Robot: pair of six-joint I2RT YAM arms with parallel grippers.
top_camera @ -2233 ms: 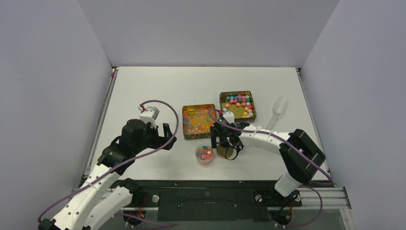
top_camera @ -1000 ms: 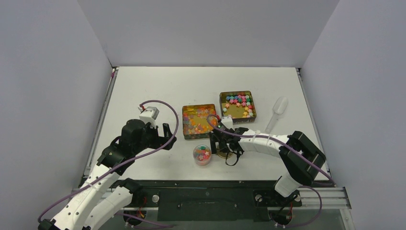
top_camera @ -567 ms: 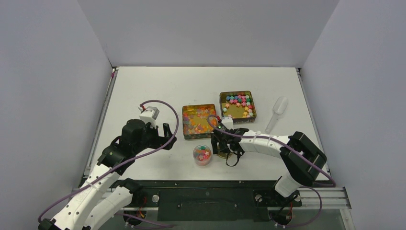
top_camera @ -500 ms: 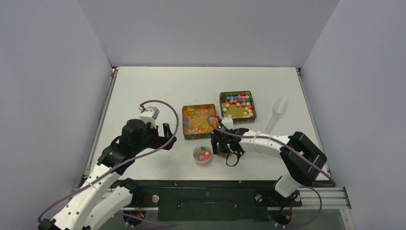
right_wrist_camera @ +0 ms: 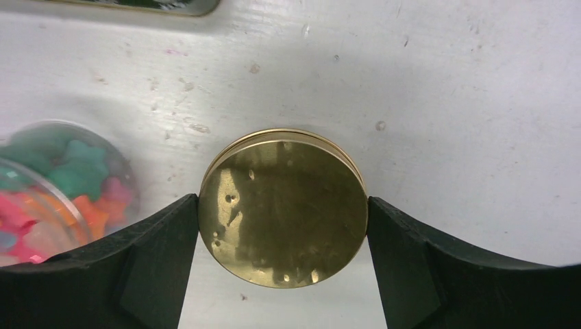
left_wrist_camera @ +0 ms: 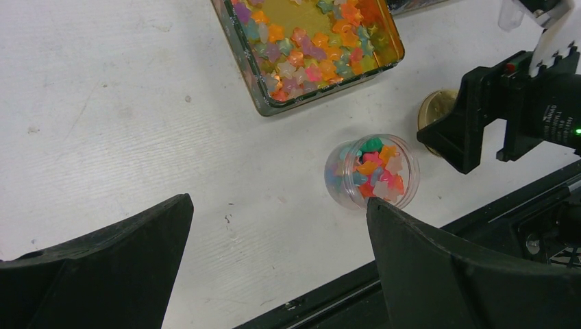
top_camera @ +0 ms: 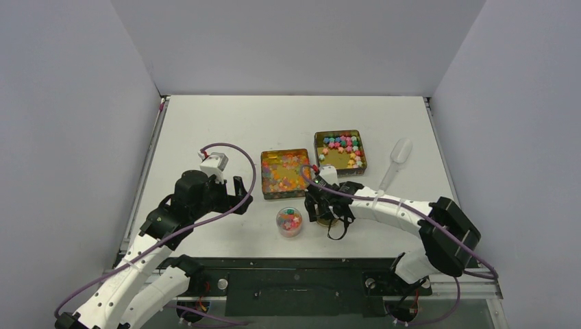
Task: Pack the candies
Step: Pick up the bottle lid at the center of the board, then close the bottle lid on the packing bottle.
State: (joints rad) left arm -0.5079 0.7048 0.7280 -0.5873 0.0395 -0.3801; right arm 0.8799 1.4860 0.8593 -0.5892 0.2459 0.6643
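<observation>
Candies (top_camera: 291,219) fill a small clear round jar (left_wrist_camera: 334,186) near the table's front edge. More candies lie in two square gold tins: glossy ones (top_camera: 282,177) in the near tin, opaque ones (top_camera: 342,145) in the far tin. My right gripper (right_wrist_camera: 282,205) is shut on a flat round gold lid (right_wrist_camera: 284,219) just right of the jar, with both fingers touching the lid's rim. Whether the lid rests on the table I cannot tell. My left gripper (left_wrist_camera: 277,202) hangs open over bare table left of the jar, with nothing between its fingers.
The near tin (top_camera: 284,151) stands behind the jar and the far tin (top_camera: 340,132) is behind and to its right. A white plastic scoop (top_camera: 397,154) lies right of the far tin. A black rail (top_camera: 294,271) runs along the table's front edge.
My right gripper has closed from wide open onto the gold lid and its arm has shifted slightly. The left arm has not moved.
</observation>
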